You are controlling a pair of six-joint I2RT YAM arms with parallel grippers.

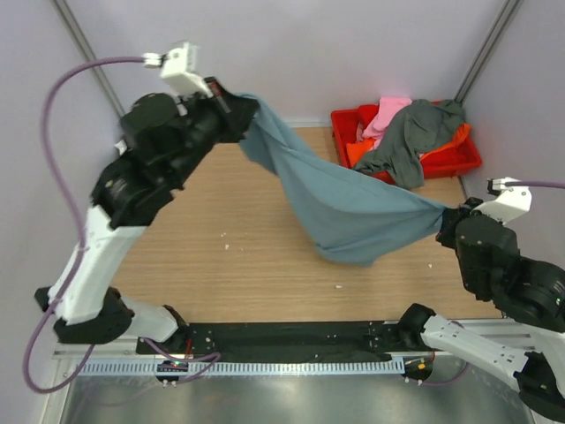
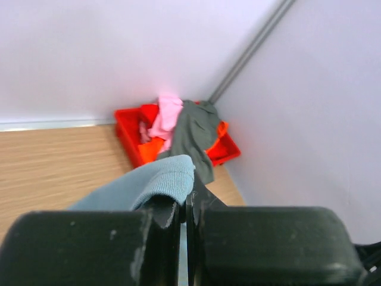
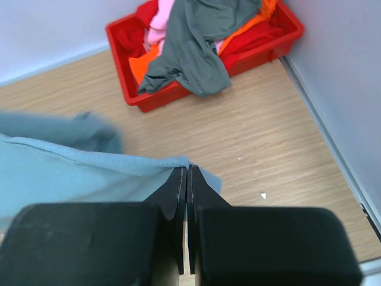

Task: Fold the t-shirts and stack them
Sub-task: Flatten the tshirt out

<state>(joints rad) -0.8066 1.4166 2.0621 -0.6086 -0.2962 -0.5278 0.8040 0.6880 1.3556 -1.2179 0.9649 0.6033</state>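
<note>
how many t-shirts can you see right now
4. The blue-grey t-shirt is stretched between the left gripper and right gripper; the dark grey t-shirt drapes over the edge of the red crate, pink t-shirt and orange t-shirt inside. More may be buried.

The left arm (image 1: 93, 256) and right arm (image 1: 485, 346) pair white link shells with bulky black joint housings. A purple cable (image 1: 106, 61) leaves each white wrist camera (image 1: 181, 64). The fingers (image 2: 89, 250) are matte black, scuffed.

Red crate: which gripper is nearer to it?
Right. The right gripper holds the blue shirt just on the near side of the crate; the left gripper holds its other end, off to the crate's left.
</note>
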